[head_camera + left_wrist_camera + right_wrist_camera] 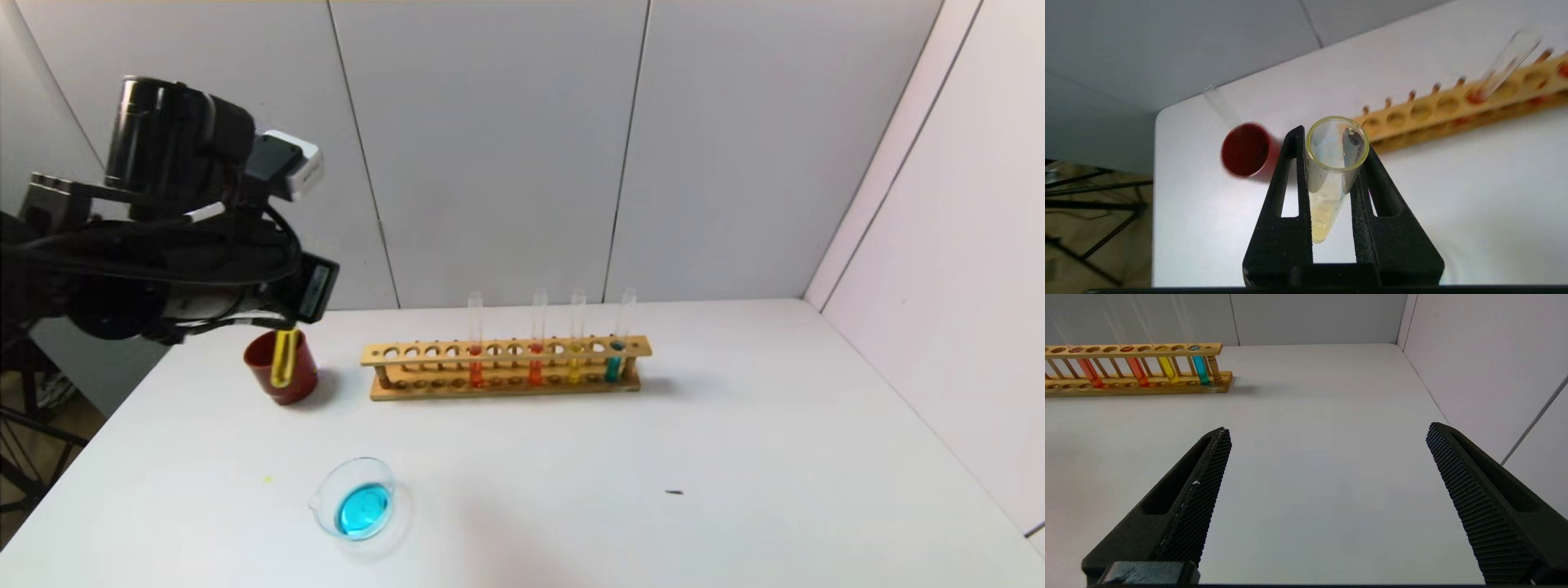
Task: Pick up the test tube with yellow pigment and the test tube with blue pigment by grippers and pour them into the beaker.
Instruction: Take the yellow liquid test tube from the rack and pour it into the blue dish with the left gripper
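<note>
Now my left gripper (1333, 179) is closed on the slim clear glass test tube with yellow pigment (1331, 175), and I hold it high over the far left part of the white table (735, 457). The tube hangs almost upright, mouth up, its long axis vertical, and it appears in front of the dark red cup (282, 367). The low clear glass beaker (357, 498), which already has blue liquid inside, lies nearer to me and slightly to the right of the tube. I judge that I must bring the tube toward me and then tilt it. My right gripper (1327, 498) is wide open and idle. The wooden rack (506, 367) keeps four tubes.
</note>
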Controlling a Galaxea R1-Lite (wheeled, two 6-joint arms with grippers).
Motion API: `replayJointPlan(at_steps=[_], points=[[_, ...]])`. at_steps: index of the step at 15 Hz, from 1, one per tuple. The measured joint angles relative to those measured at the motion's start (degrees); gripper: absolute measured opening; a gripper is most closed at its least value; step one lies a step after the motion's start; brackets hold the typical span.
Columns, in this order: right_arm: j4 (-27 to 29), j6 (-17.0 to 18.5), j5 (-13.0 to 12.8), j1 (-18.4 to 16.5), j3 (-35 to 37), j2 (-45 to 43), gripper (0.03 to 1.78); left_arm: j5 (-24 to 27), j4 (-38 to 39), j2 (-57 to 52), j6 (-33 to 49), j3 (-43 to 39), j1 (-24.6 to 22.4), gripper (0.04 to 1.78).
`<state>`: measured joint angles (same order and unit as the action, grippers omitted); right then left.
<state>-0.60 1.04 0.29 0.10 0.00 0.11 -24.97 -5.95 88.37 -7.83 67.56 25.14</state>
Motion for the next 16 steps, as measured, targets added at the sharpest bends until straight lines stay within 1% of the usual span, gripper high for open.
replayJointPlan(at_steps=[1, 2, 4, 9, 13, 16], points=[[0.0, 0.0, 0.0, 0.0, 0.0, 0.0, 1.74, 0.0, -3.3, -1.8, -2.6, -0.9, -1.1, 0.32], [0.0, 0.0, 0.0, 0.0, 0.0, 0.0, 1.74, 0.1, -5.0, -2.9, -4.7, -2.0, -1.8, 0.32], [0.0, 0.0, 0.0, 0.0, 0.0, 0.0, 1.74, 0.1, -6.0, -4.7, -7.8, -5.0, -2.6, 0.32], [0.0, 0.0, 0.0, 0.0, 0.0, 0.0, 1.74, 0.0, -7.2, -5.8, -15.2, -12.3, -3.0, 0.32], [0.0, 0.0, 0.0, 0.0, 0.0, 0.0, 1.74, 0.0, -9.5, -4.8, -16.7, -15.8, -3.0, 0.32], [0.0, 0.0, 0.0, 0.0, 0.0, 0.0, 1.74, -0.1, -9.7, -2.9, -17.5, -19.2, -2.2, 0.32]])
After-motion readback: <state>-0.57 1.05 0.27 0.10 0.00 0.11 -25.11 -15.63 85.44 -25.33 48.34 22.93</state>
